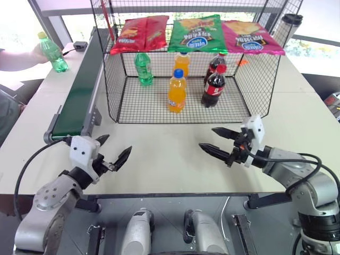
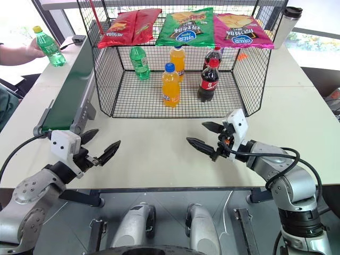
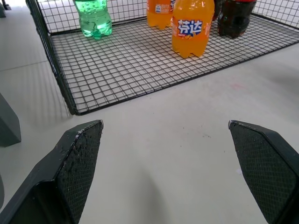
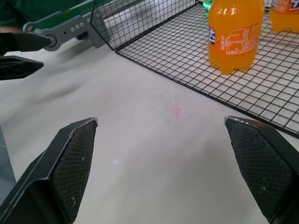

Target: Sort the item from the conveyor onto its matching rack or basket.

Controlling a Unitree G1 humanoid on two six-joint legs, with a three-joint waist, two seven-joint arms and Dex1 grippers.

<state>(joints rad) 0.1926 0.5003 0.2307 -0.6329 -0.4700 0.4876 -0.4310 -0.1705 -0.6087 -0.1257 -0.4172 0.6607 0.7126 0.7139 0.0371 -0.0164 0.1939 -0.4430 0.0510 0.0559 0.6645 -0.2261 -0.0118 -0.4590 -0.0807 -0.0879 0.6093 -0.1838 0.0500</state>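
1. Green clear plastic soda bottle with a yellow cap (image 1: 52,52) stands on the white counter to the left of the long dark green conveyor belt (image 1: 79,93), held by a person's hand (image 1: 40,51).
2. Black wire-mesh cage (image 1: 114,90) sits beside the belt on the white counter (image 1: 170,154).
3. Left hand (image 1: 112,152) hovers with fingers spread, empty.
4. Right hand (image 1: 219,142) likewise spread, empty.
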